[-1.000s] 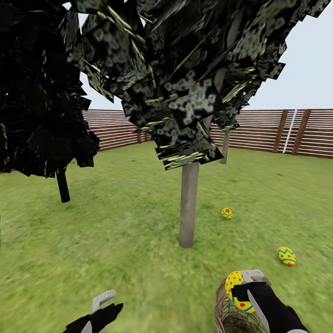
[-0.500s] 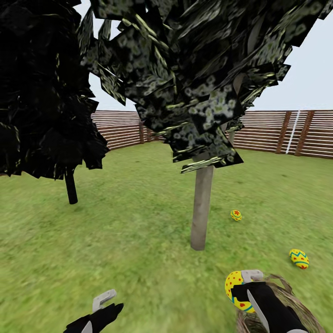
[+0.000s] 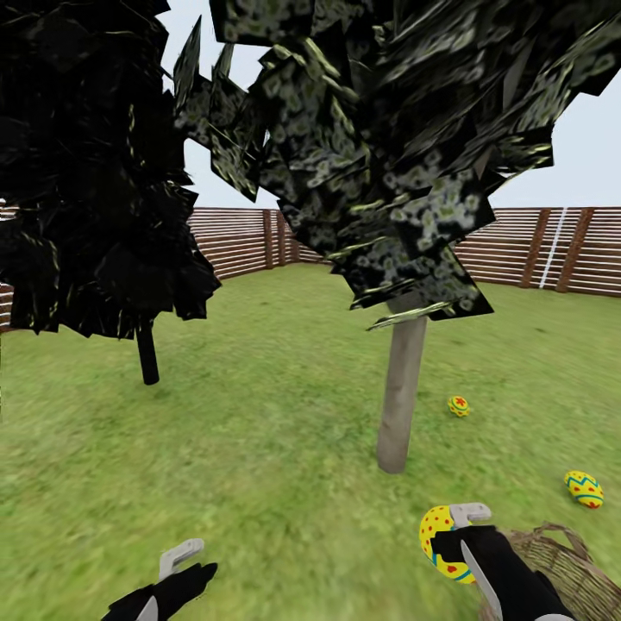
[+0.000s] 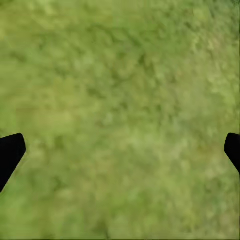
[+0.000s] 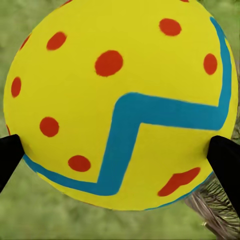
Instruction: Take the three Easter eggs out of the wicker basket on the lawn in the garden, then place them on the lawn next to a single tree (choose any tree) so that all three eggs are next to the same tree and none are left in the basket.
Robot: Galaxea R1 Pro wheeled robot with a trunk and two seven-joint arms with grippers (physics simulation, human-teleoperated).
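1. Right gripper (image 3: 455,536) is clamped on the third egg (image 3: 440,542), near right, just left of the wicker basket (image 3: 565,569).
2. Tree (image 3: 401,395) trunk lies farther out and slightly left of that egg; the right arm is nearer.
3. Two eggs (image 3: 459,405) (image 3: 584,488) already lie on the lawn (image 3: 259,431), right of the trunk.
4. Left gripper (image 3: 164,578) spread, empty, low over grass.

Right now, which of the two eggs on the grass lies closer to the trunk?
The far egg, just right of the trunk; the other egg lies farther right, near the basket.
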